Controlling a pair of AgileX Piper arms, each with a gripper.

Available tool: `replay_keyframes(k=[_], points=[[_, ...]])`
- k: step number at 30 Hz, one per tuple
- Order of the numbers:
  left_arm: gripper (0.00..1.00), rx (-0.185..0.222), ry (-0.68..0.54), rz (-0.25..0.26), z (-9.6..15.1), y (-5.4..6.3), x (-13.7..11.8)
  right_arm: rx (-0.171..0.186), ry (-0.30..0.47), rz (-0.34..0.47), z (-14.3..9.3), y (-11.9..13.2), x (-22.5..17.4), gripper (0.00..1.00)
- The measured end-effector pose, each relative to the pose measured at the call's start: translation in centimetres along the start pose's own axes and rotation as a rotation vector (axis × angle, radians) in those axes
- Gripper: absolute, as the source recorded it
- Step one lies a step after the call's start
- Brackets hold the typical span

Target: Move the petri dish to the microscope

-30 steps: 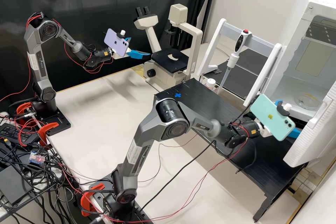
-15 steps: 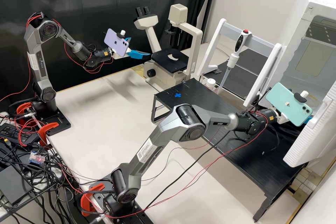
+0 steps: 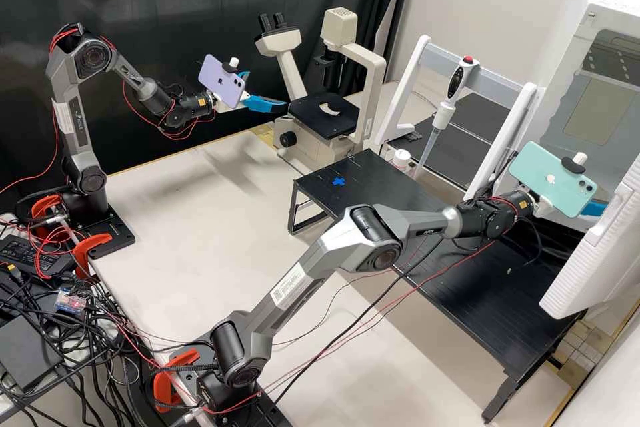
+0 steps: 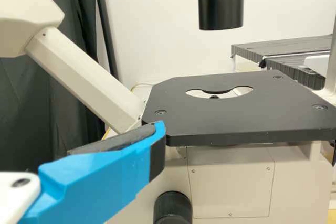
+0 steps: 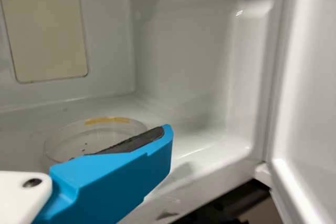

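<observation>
In the high view my left gripper [image 3: 268, 95] stands open beside the beige microscope [image 3: 370, 70], at the left of its black stage [image 3: 313, 121]. In the left wrist view one finger of the left gripper [image 4: 156, 135] is near a corner of the stage [image 4: 236, 121], with nothing against its pad. My right gripper [image 3: 592, 208], mostly behind its green phone, is at the white cabinet's opening. In the right wrist view the open right gripper [image 5: 165, 137] has a finger before the clear petri dish [image 5: 68, 139], which lies flat on the cabinet floor, yellow tape on its rim, partly covered.
The cabinet's thick open door [image 3: 593, 267] stands close beside the right gripper. A pipette [image 3: 448, 100] hangs on a white frame [image 3: 410, 83], with a white-capped bottle [image 3: 401, 159] near it. The right forearm passes over a low black platform [image 3: 467, 320].
The right arm has stretched out to the right and farther back, bringing its gripper and phone from the near side of the cabinet opening to in front of it. The left arm has kept still.
</observation>
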Motion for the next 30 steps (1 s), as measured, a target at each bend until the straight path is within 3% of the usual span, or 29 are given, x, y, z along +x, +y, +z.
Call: replay_keyframes(k=[7, 14, 15, 30], points=[[1.0, 0.0, 0.0, 0.0, 0.0, 0.0, 0.0, -0.056, -0.029, -0.027, 1.1, -1.0, 1.8, 1.0], [1.0, 0.0, 0.0, 0.0, 0.0, 0.0, 0.0, -0.075, -0.027, -0.009, 1.2, -0.9, 2.5, 1.0], [1.0, 0.0, 0.0, 0.0, 0.0, 0.0, 0.0, -0.076, -0.028, -0.005, 1.3, -1.0, 2.7, 0.0], [1.0, 0.0, 0.0, 0.0, 0.0, 0.0, 0.0, -0.061, -0.022, 0.022, 2.2, -1.6, 3.9, 0.0]])
